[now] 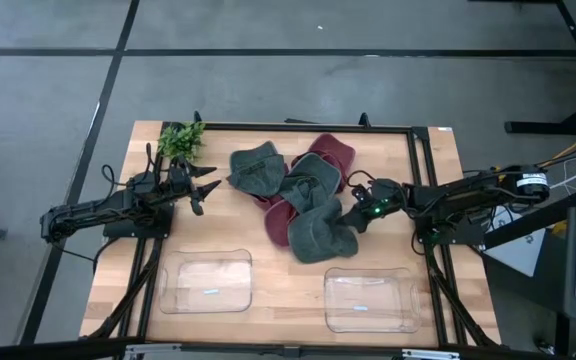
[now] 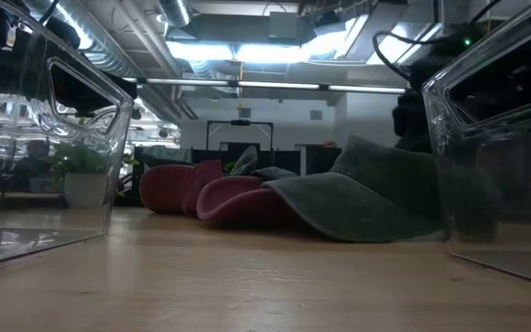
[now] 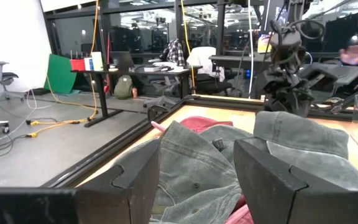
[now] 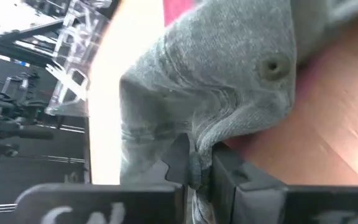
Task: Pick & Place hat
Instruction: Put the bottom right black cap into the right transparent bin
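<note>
Fingers of your right gripper (image 4: 197,163) are clenched on a fold of the grey hat (image 4: 216,93), pile-side on the worktop (image 1: 268,290). Grasp made; next, lift clear toward a bin (image 1: 370,298). Left gripper (image 1: 200,190) waits, spread.

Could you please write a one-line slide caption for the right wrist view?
Right end effector shut on a fold of a grey hat lying on the wooden table.
</note>
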Tool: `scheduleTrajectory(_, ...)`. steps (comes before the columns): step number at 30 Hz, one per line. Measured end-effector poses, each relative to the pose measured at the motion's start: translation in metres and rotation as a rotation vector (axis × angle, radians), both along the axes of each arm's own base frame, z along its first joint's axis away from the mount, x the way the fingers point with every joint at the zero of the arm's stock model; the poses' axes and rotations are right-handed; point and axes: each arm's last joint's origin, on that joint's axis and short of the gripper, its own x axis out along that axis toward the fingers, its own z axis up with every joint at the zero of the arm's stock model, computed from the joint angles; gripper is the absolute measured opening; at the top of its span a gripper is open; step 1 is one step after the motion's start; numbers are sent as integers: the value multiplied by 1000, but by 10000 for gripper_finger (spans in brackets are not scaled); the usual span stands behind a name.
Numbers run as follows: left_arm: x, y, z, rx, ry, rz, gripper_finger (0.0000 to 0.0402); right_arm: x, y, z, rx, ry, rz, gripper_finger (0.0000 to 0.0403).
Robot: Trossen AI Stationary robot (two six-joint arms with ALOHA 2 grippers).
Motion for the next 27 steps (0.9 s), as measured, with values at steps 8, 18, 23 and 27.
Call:
scheduleTrajectory(8,0,0,0,0,0,0,198,20,-1,29,48,-85,16,34)
scheduleTrajectory(18,0,0,0,0,0,0,198,54,-6,97,-68,-73,107,34)
scheduleTrajectory(23,0,0,0,0,0,0,198,60,-16,137,-186,-34,136,34)
scheduleTrajectory(27,0,0,0,0,0,-1,198,59,-28,164,-248,-30,131,34)
